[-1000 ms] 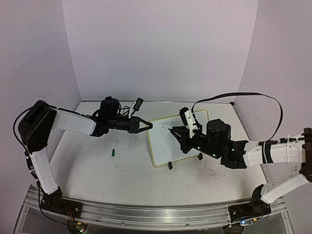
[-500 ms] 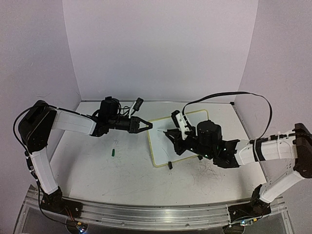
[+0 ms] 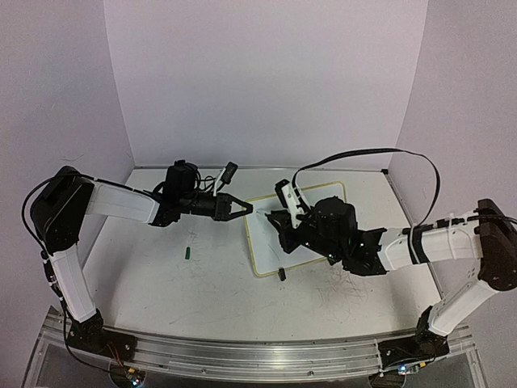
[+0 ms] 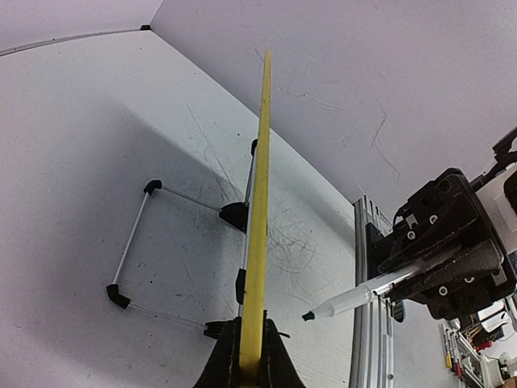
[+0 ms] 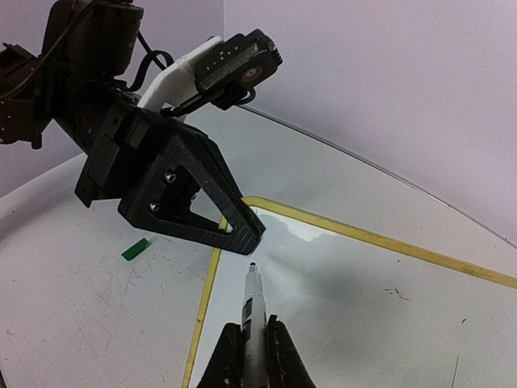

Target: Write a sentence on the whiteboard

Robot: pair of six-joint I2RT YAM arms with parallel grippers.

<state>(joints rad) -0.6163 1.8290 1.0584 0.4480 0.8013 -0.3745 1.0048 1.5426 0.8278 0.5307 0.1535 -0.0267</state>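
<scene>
- Whiteboard (image 3: 265,250) stands propped mid-tabletop, toward the far edge; its face looks blank, with no sentence showing.
- Left gripper (image 4: 250,331) clamps its left edge.
- Right gripper (image 5: 252,327) pinches the marker (image 5: 251,301), its tip just off the board's far-left corner; all the writing is left to do.

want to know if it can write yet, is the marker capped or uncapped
Uncapped: the marker held in the right claw shows its bare dark tip. A green cap-like piece lies on the table.

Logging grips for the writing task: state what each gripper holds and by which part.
The left gripper pinches the whiteboard by its yellow frame edge. The right gripper clamps a marker by its barrel, with the tip sticking out ahead.
</scene>
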